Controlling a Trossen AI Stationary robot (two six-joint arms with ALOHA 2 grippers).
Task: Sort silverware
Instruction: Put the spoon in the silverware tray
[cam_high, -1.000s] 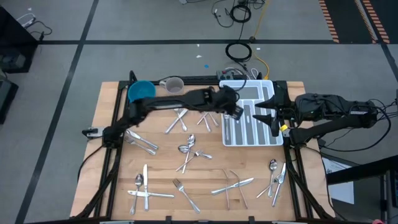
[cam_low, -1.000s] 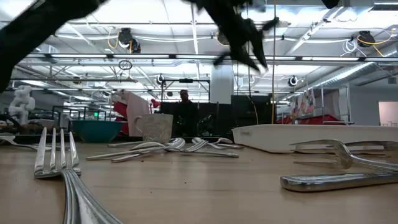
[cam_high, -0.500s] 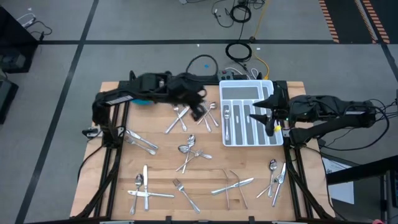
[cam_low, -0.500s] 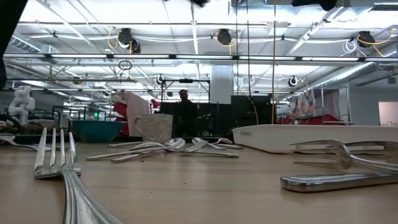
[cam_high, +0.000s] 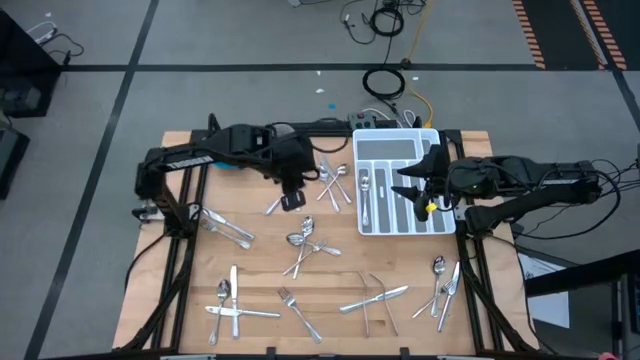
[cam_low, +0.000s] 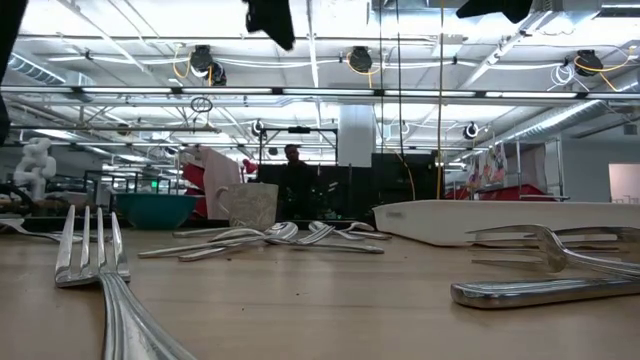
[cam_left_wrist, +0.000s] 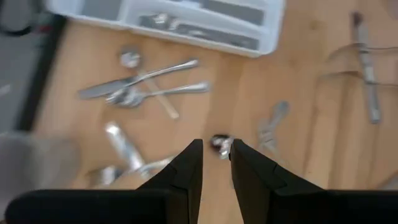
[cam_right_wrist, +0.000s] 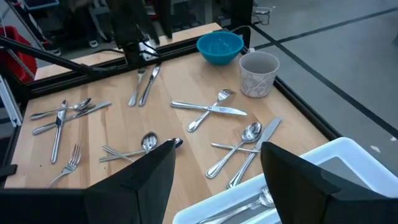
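The wooden desk (cam_high: 190, 300) fills the middle of the high view, and the silverware (cam_high: 300, 240) lies spread over it. A white tray (cam_high: 432, 225) sits at the upper right of the desk. Only one spoon (cam_high: 365, 185) shows in a slot on the tray's left side. Near the middle of the desk are a crossed fork and spoon, with more pieces in a small bunch just left of the tray. Along the bottom of the frame lie forks, knives and spoons, some crossed over each other. Another small heap sits at the lower right, and two pieces lie at the left.

The left hand (cam_high: 291, 200) hangs above the desk, left of the tray, near the top middle of the high view. In its wrist view its two dark fingers (cam_left_wrist: 186, 171) stand a little apart and nothing is between them. Silverware lies on the desk below it.

The right hand (cam_high: 405, 185) hovers over the white tray on the right side. Its fingers (cam_right_wrist: 155, 165) are spread wide and hold nothing.

A blue bowl (cam_right_wrist: 219, 46) and a pale cup (cam_right_wrist: 258, 73) stand close together at the far corner of the desk.

In the low view a fork (cam_low: 95, 265) lies close at the left, and a person (cam_low: 295, 180) stands far back in the room.
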